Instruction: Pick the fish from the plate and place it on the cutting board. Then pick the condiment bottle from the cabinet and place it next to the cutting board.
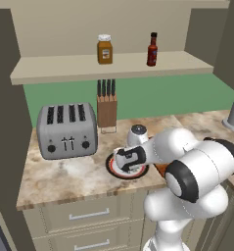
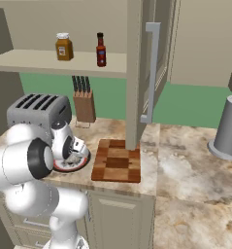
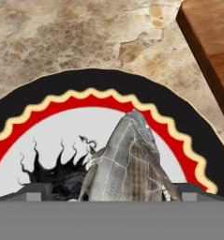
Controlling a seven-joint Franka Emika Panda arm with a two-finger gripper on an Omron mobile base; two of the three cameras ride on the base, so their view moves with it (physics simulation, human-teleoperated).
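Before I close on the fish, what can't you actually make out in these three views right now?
- Silvery-grey fish: hand view, tail end cut off at the bottom edge; the arm covers it in the left base view and part of it in the right.
- Round black-rimmed plate: mostly behind the gripper and forearm.
- Checkered wooden cutting board: far edge behind the beige cabinet panel.
- Dark red condiment bottle: label too small to read.
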